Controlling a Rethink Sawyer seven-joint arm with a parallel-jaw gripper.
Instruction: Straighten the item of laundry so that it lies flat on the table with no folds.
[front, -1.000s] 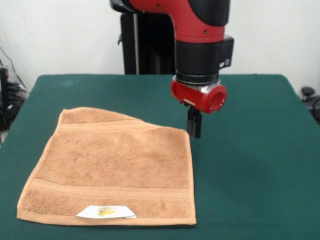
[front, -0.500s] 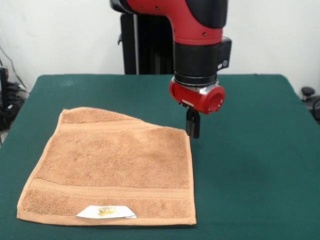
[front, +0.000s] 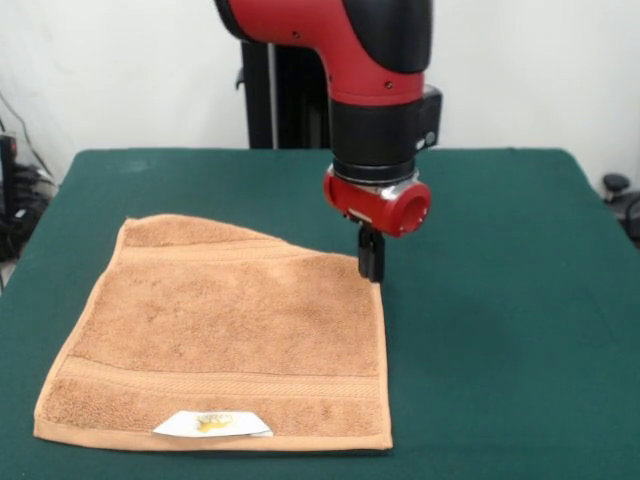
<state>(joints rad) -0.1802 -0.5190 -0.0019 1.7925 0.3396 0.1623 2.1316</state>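
We see the orange-tan terry towel (front: 225, 335), roughly square with woven border bands, lying on the dark green felt-like table (front: 500, 330). Taking the towel as our landmark, most of the bare green cloth stretches away on its right-hand side in the front view. The towel's far right corner is turned in, so its far edge runs slanted there instead of reaching a square corner. A small white label with a yellow mark (front: 212, 424) sits on the towel's near edge, around the middle of that edge. The red and black arm (front: 375, 110) comes down above the towel's far right corner, and its black gripper (front: 371, 262) hangs right at that corner. The fingers look pressed together as one dark block, and they do not pinch any fabric.
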